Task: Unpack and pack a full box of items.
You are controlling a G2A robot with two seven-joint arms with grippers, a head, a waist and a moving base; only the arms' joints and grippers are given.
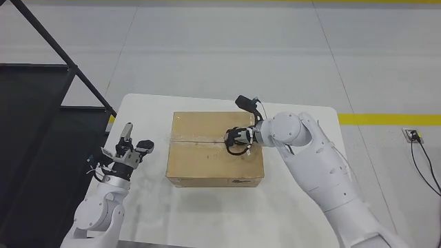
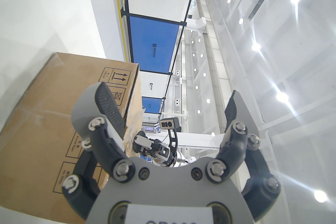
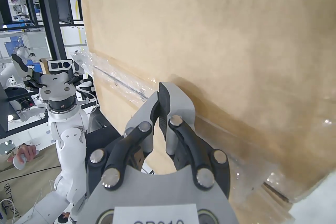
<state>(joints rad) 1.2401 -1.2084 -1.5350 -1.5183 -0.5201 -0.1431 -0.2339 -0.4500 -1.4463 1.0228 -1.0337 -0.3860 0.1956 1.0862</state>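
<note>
From above we see the closed box (image 1: 215, 157) in the middle of the bench (image 1: 296, 207). The right jaws are over the box's taped seam (image 1: 200, 140), and the left jaws are near the box's left end.

In the left wrist view, the left jaws spread wide beside the box (image 2: 39, 130).

In the right wrist view, the right jaws are pinched together at the box's (image 3: 210, 38) taped seam (image 3: 126, 83).

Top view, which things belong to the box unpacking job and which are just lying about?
Job: closed brown cardboard box with taped seam; right gripper, shut, at its top; left gripper, open, beside it.
Lying about: white table; black metal frame; yellow floor line.
</note>
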